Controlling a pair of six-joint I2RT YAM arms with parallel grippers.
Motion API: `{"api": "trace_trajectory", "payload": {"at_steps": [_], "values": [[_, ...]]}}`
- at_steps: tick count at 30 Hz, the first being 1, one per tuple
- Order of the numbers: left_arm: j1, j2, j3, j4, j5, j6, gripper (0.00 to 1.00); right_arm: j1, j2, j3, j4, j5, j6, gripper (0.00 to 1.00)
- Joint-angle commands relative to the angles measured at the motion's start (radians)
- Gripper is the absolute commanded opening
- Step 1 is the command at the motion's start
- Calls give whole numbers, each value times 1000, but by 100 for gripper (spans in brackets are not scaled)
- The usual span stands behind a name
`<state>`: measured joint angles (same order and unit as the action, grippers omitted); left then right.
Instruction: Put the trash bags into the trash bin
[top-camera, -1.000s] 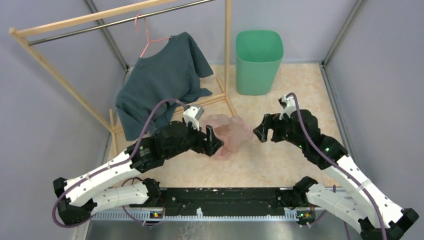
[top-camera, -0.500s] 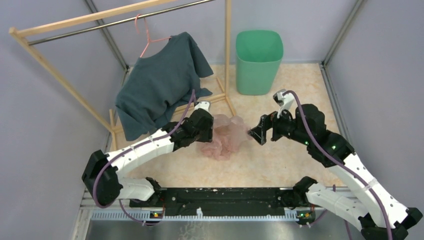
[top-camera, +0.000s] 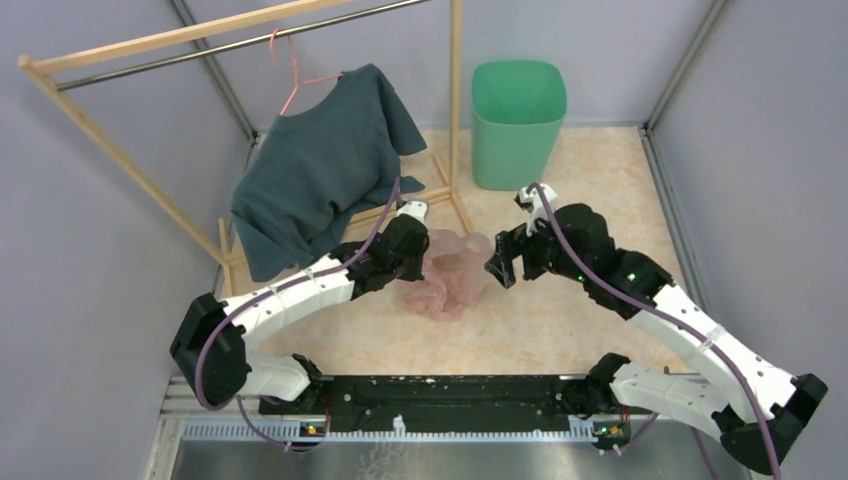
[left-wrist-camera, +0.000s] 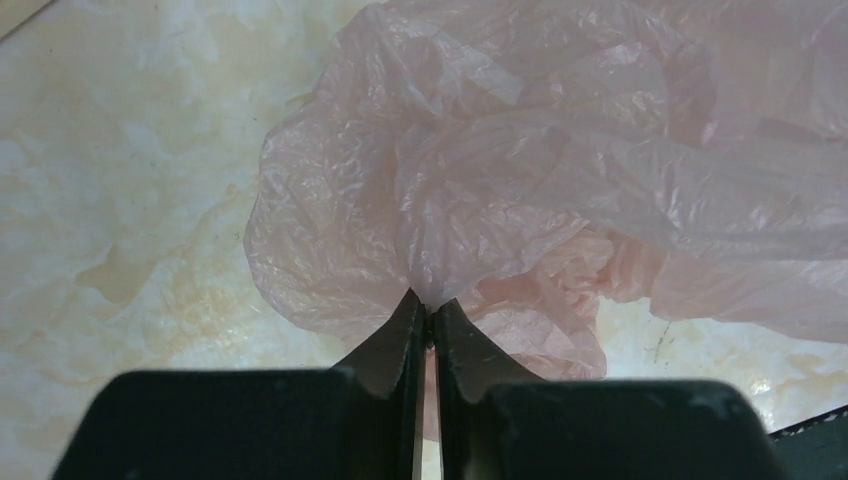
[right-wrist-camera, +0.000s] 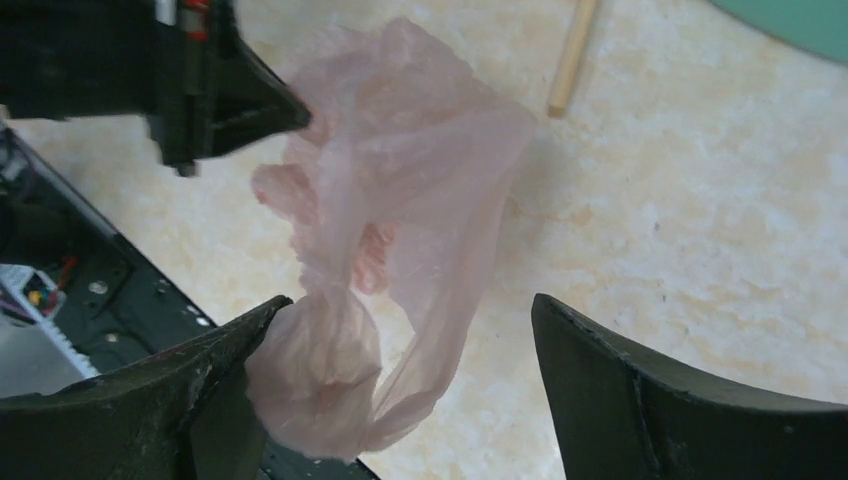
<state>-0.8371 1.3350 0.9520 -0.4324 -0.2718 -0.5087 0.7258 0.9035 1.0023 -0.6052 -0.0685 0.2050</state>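
Observation:
The crumpled pale-pink trash bag (top-camera: 452, 272) lies on the marbled floor between my two grippers. My left gripper (top-camera: 420, 262) is shut on a fold at its left edge; the left wrist view shows the film (left-wrist-camera: 520, 180) pinched between the closed tips (left-wrist-camera: 430, 305). My right gripper (top-camera: 497, 268) stands open at the bag's right side. In the right wrist view a twisted end of the bag (right-wrist-camera: 400, 170) hangs by the left finger, inside the wide gap (right-wrist-camera: 412, 300). The mint-green trash bin (top-camera: 518, 120) stands upright at the back, apart from both grippers.
A dark teal shirt (top-camera: 320, 165) hangs from a pink hanger on the wooden rack (top-camera: 455, 100) at the back left. The rack's foot rail (right-wrist-camera: 572, 55) lies just behind the bag. Grey walls close in both sides. The black base rail (top-camera: 440, 390) runs along the near edge.
My left arm reached out to the bag's left edge and its jaws went from open to shut on the film. My right gripper moved left toward the bag and stayed open.

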Motion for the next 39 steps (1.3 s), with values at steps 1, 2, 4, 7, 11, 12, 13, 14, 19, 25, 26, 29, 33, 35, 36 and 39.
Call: {"api": "trace_trajectory", "payload": {"at_steps": [1, 2, 4, 7, 11, 12, 13, 14, 19, 25, 26, 29, 33, 35, 36, 39], "values": [[4, -5, 60, 44, 46, 89, 5, 37, 29, -71, 54, 187, 13, 81], [4, -13, 70, 42, 77, 114, 1, 38, 27, -83, 66, 222, 24, 78], [4, -36, 88, 47, 186, 187, 0, 37, 10, -107, 92, 310, 36, 69], [3, -84, 111, 73, 534, 333, 0, 38, -42, -151, 128, 459, 63, 42], [4, -162, 114, 103, 791, 400, 0, 37, -171, -266, 197, 537, 145, 2], [4, -179, 111, 113, 758, 387, 0, 37, -211, -298, 217, 530, 169, 0], [4, -191, 107, 123, 709, 379, 0, 37, -247, -327, 237, 519, 193, 0], [4, -196, 107, 127, 643, 363, 0, 37, -279, -353, 254, 508, 214, 0], [20, -120, 172, 35, 329, 191, 41, 36, -334, -445, 306, 523, 295, 0], [22, -201, 51, 28, 404, 120, 90, 37, -266, -439, 260, 624, 336, 0], [21, -240, 1, 51, 421, 113, 97, 36, -261, -440, 259, 628, 331, 0], [21, -359, -148, 137, 456, 89, 99, 35, -258, -444, 258, 624, 313, 0], [21, -407, -257, 229, 558, 64, 99, 32, -243, -433, 261, 588, 288, 0], [22, -393, -294, 275, 581, 65, 99, 27, -224, -416, 250, 566, 283, 0], [22, -383, -307, 293, 575, 71, 99, 25, -215, -409, 248, 553, 279, 0], [22, -318, -288, 304, 540, 107, 99, 23, -206, -398, 242, 530, 275, 0]]}}
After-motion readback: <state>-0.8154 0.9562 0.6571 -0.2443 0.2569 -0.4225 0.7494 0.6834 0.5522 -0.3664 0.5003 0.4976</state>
